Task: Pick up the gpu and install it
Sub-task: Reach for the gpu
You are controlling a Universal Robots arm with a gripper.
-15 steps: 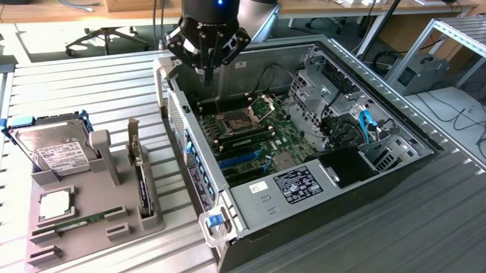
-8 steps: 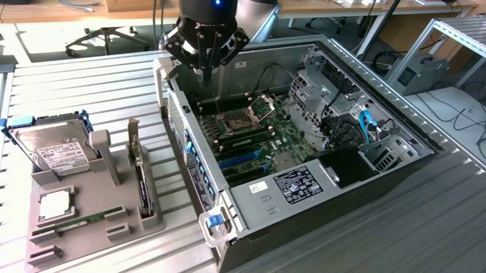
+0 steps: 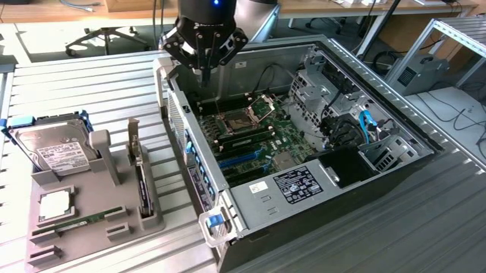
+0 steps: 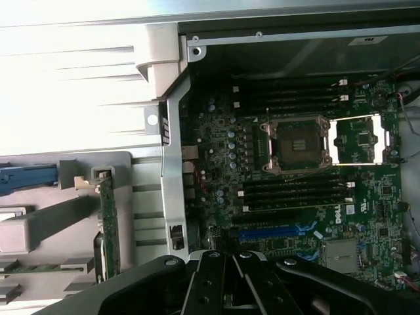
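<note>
While gpu (image 3: 141,170) stands in holder (image 3: 91,210), arm (image 3: 209,8) hangs vertical over case (image 3: 251,196), fingers (image 3: 204,71) pinched together, seemingly empty

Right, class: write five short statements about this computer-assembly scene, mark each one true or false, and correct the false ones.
1. The pincer is shut and holds nothing. True.
2. The gpu is seated on the motherboard. False: it stands on edge in the grey holder, outside the case.
3. The computer case lies open, with the motherboard exposed. True.
4. The hard drive lies inside the case. False: it stands in the grey holder.
5. The pincer hangs over the open case, not over the holder. True.
</note>
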